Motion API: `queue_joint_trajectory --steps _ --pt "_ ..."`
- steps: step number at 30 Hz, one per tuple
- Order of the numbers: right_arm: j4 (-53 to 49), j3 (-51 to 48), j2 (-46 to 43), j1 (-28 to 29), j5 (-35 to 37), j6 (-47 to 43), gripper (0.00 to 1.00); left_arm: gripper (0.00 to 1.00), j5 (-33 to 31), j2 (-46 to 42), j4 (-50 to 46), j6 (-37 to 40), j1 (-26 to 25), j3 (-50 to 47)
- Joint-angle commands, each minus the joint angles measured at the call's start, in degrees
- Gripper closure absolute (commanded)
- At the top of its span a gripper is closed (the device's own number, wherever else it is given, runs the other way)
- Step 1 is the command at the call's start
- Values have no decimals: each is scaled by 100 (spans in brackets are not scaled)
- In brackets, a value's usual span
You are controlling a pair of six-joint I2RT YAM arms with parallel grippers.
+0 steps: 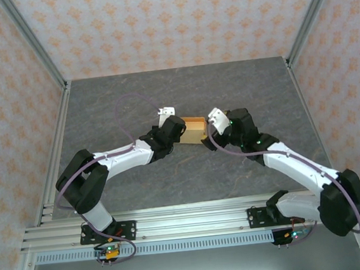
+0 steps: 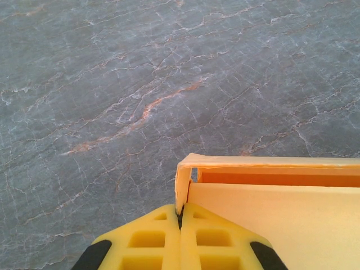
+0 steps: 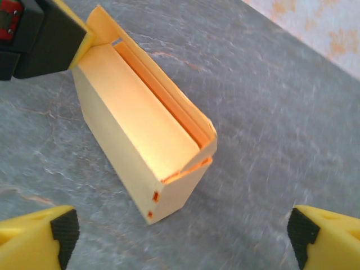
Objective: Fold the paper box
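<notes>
I see box (image 1: pixel 194 131) on open table (image 1: pixel 101 110), well off every edge, long axis running from left gripper (image 2: pixel 180 211), pinching its end flap, toward wide-spread right gripper (image 3: pixel 181 236).

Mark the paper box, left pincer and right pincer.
paper box (image 3: pixel 135 124): right wrist view, broad panel.
left pincer (image 2: pixel 181 212): left wrist view, tips meeting on box flap.
right pincer (image 3: pixel 181 233): right wrist view, gap between spread tips.

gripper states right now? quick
Left gripper: closed on a wall edge of the light orange-tan thin cardboard box.
Right gripper: open, holding nothing.
</notes>
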Motion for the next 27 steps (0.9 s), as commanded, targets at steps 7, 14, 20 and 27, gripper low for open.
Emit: queue_joint_trajectory --steps 7,14,20,27 --pt "535 760 1365 -75 -734 -2747 1 100 123 -41 -286 18 3 -337" --pt "-71 1034 1719 -141 -849 -3442 25 100 226 -163 -190 161 -1 -403" --pt "503 629 1792 -135 -573 -3752 40 100 405 -324 12 230 3 -512" --pt "690 459 2074 -115 -143 -3972 50 59 912 -762 63 381 33 -689"
